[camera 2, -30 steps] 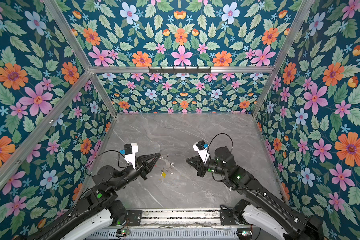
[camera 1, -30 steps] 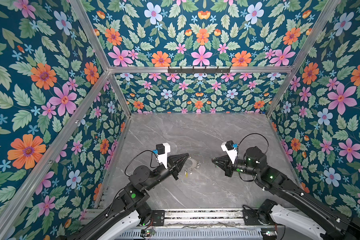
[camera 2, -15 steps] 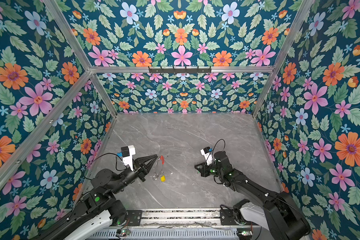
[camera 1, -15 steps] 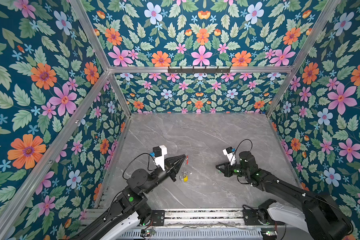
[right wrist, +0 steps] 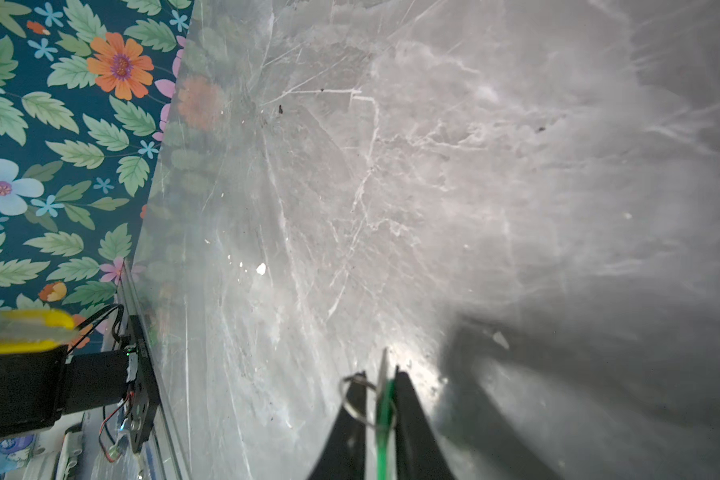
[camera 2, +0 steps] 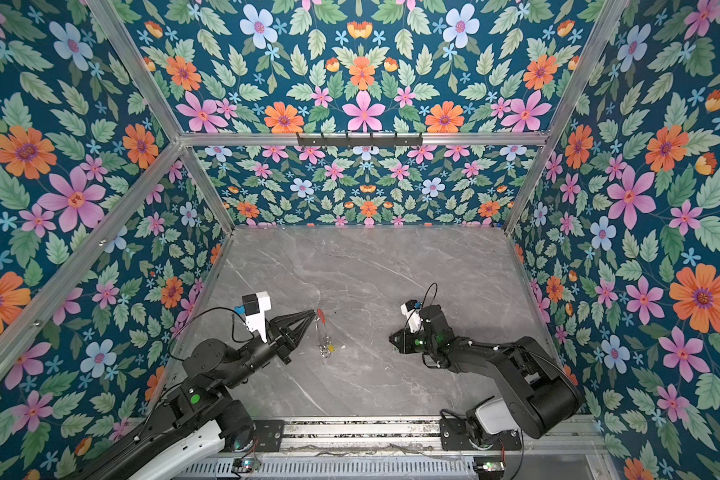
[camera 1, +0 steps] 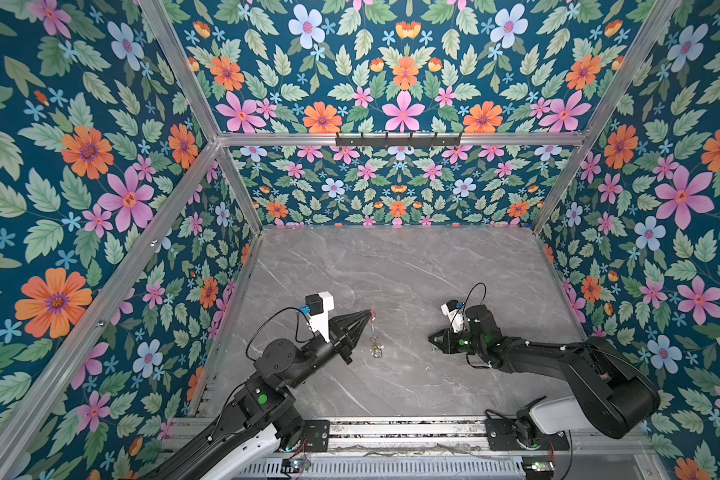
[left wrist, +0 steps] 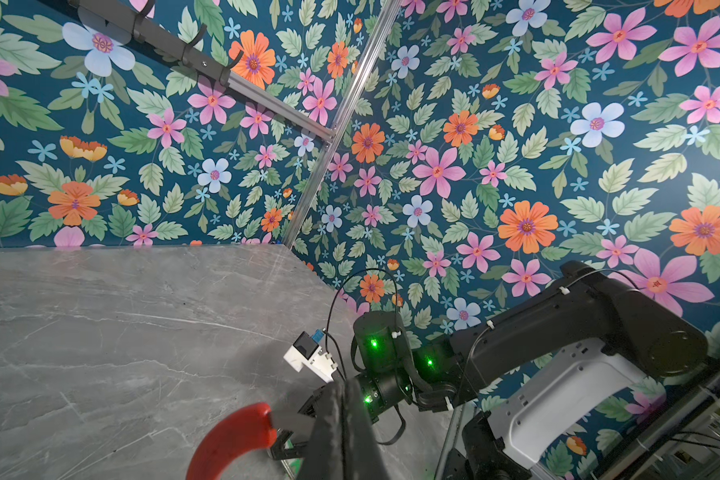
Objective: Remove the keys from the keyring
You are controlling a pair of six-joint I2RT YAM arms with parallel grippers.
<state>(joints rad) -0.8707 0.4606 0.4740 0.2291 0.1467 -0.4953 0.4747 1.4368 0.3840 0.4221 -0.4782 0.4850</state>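
The left gripper (camera 1: 367, 316), raised, pinches the red sleeve (left wrist: 233, 436) of the keyring (camera 1: 374, 334); the right gripper (camera 1: 432, 339), low, has jaws narrow around the green-tagged key (right wrist: 385, 409) (grip unclear).

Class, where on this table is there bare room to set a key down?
Bare: the far half of the table, up to the back wall, and the near strip by the rail. Crowded: around the keyring hanging from the left gripper, and at the right gripper.

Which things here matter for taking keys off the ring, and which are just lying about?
Job: thin grey metal hoop with red sleeve; silvery key with yellow tag; silvery key with green tag.
Stray: black wall hook rail; white tabletop fleck.
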